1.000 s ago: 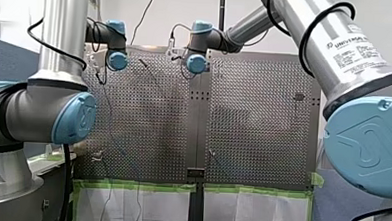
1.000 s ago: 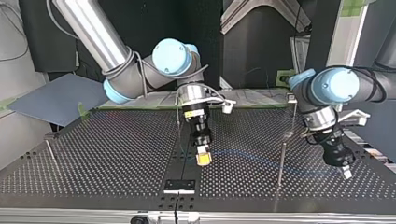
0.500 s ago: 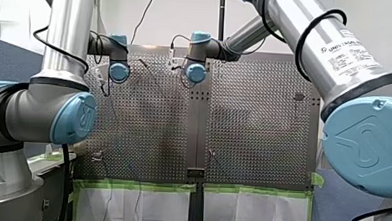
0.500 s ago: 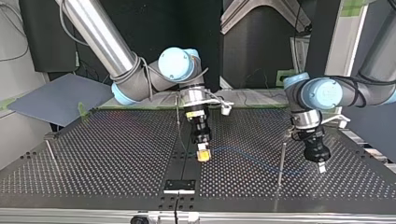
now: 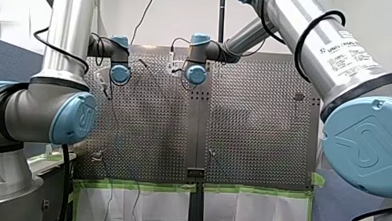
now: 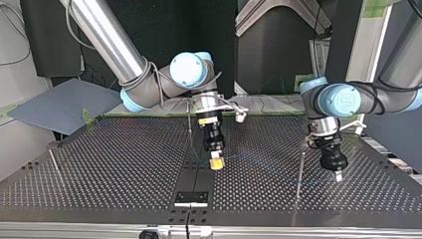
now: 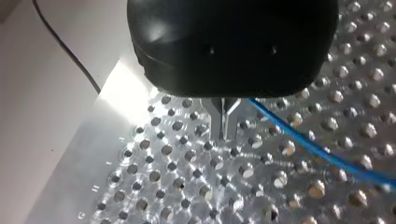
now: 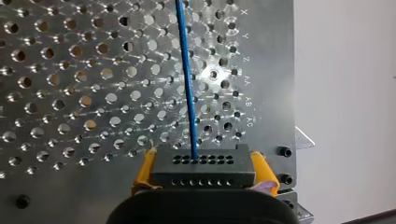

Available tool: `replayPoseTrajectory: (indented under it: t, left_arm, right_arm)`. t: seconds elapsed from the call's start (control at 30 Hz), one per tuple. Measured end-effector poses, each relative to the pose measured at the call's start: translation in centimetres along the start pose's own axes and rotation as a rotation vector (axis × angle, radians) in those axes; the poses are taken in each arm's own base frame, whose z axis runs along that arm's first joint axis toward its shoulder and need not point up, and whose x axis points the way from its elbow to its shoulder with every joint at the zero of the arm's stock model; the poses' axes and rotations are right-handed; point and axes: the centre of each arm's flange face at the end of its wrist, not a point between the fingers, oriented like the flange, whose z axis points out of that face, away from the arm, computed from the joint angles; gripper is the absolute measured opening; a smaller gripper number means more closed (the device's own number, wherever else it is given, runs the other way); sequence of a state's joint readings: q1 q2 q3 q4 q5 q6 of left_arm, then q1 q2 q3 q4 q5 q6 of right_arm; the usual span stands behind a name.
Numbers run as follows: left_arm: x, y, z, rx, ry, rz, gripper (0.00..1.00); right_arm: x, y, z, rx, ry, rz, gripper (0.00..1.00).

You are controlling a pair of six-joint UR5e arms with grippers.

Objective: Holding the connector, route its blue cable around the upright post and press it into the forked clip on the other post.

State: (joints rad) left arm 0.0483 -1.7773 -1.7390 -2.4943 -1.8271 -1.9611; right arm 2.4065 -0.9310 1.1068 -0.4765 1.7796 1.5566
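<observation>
Post [image 6: 300, 169]: stood just beside left gripper [image 6: 338, 176], toward right gripper [image 6: 215, 165].
Cable [image 8: 185, 84]: crossed low between the grippers.
Free room: bare table [image 6: 124, 164] beyond right gripper.

**Blue cable [image 8: 187, 79] on a silver, hole-dotted desk [image 6: 99, 164]**

The cable is bright blue along all its visible length. It enters a dark grey connector [image 8: 203, 175] whose faces carry rows of small round holes. My right hand [image 8: 203, 161] has yellow pads [image 8: 147, 164] on a black body. My left hand [image 7: 223, 135] is glossy black, with bare silver metal fingers [image 7: 215, 114]. The desk is silver, covered in an even grid of holes. Green tape [image 5: 140, 185] edges it. Both arms [image 5: 67, 30] are silver with pale blue caps [image 6: 188, 69].
</observation>
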Motion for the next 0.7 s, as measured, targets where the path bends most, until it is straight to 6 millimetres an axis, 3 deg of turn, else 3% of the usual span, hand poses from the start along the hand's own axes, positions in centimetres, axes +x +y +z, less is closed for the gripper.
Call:
replayPoseTrajectory:
  t: [0.5,0.7]
  left_arm:
    - [0.6,-1.2,-0.3,0.118,0.073,-0.128,0.01]
    - [1.2,-1.2,-0.8,0.144,0.140,-0.093,0.01]
  right_arm:
    - [-0.3,-0.4,-0.2,0.005,-0.012,0.000,0.00]
    - [-0.4,-0.4,-0.3,0.006,-0.014,-0.001,0.00]
